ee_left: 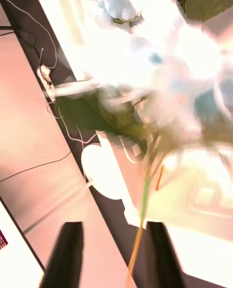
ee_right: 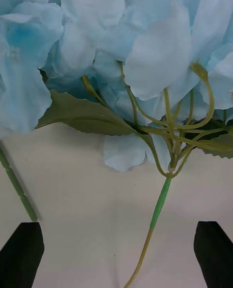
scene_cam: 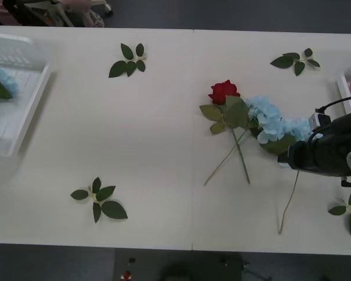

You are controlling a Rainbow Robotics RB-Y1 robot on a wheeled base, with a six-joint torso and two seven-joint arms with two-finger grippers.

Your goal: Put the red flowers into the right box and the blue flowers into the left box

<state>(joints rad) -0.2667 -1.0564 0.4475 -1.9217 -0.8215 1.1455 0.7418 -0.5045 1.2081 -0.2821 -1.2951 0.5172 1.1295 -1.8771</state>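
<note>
Right hand [ee_right: 116, 254], fingers wide apart and empty, sits at 3 o'clock over the blue flowers [scene_cam: 275, 126] on the worktop [scene_cam: 152, 152]; left hand [ee_left: 114, 254] part-open around a green stem.

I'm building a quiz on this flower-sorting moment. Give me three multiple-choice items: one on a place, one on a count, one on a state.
1. Where is the red flower that lies on the table?
A. In a white box on the left
B. Right of the table's middle, next to the blue flowers
C. At the table's near left corner

2. How many loose leaf sprigs lie on the table?
A. Two
B. Four
C. Six

3. What is the state of the right gripper?
A. Shut on a red flower
B. Shut on a leaf sprig
C. Open, with a blue flower's stem between its fingers

Answers:
1 B: in the front view its leaves overlap the blue cluster's.
2 B: two sit on the far side and two on the near side.
3 C: in the right wrist view the fingers sit at the two corners.
</note>
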